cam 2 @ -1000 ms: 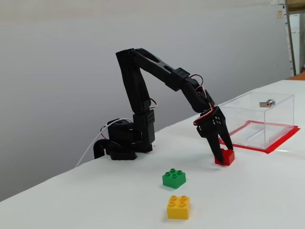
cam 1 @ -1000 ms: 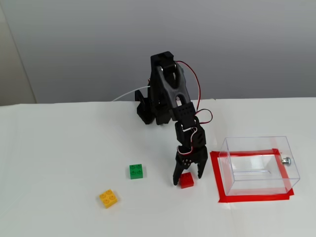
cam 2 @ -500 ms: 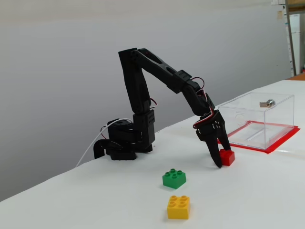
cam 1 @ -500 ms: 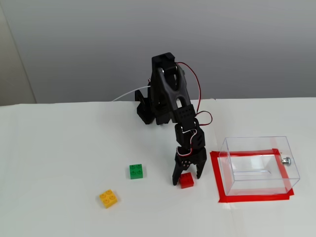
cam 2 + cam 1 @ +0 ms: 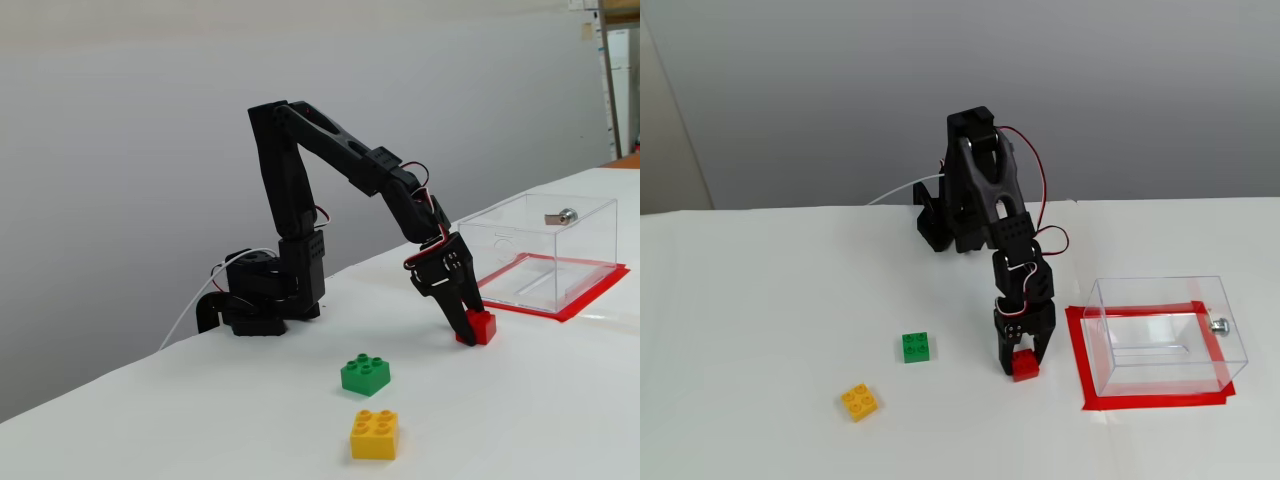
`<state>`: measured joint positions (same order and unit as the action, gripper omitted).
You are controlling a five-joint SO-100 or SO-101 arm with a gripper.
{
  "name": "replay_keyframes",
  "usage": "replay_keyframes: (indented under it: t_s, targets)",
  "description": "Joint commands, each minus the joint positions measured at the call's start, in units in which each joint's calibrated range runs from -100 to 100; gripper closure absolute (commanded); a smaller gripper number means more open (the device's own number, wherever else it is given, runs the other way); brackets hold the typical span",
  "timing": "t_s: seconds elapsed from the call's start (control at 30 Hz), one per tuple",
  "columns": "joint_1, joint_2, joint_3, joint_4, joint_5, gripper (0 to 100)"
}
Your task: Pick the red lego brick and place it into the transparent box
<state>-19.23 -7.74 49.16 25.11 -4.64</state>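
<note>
The red lego brick [image 5: 1026,367] [image 5: 479,328] rests on the white table just left of the transparent box [image 5: 1160,292] [image 5: 540,250] in both fixed views. My black gripper [image 5: 1021,362] [image 5: 468,331] points down at the brick, and its jaws are drawn in against the brick's sides. The brick still touches the table. The box stands upright with a small silver knob [image 5: 1219,325] on its right wall, and nothing shows inside it.
A green brick [image 5: 917,346] [image 5: 365,374] and a yellow-orange brick [image 5: 859,401] [image 5: 374,434] lie left of the gripper. A red tape outline [image 5: 1150,402] [image 5: 590,295] frames the box. The arm's base [image 5: 945,225] [image 5: 255,300] sits at the back.
The jaws, spread wide around the red brick a second ago, have drawn in against it. The brick has shifted slightly toward the box.
</note>
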Motion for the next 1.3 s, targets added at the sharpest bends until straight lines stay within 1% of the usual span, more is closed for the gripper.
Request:
replay_keyframes:
  t_s: [0.0,0.2,0.57,0.77,0.97,1.27]
  targets:
    - [-0.3,-0.8,-1.7,-0.7,-0.1,98]
    - [0.2,-2.5,-2.4,0.1,0.3,98]
    - [6.6,-21.1,-2.5,0.2,0.6,98]
    - [9.5,-28.2,-2.5,0.2,0.6,98]
    - [9.5,-30.6,-3.3,0.2,0.6,98]
    - [7.2,-27.2,-13.2,0.9,0.6,98]
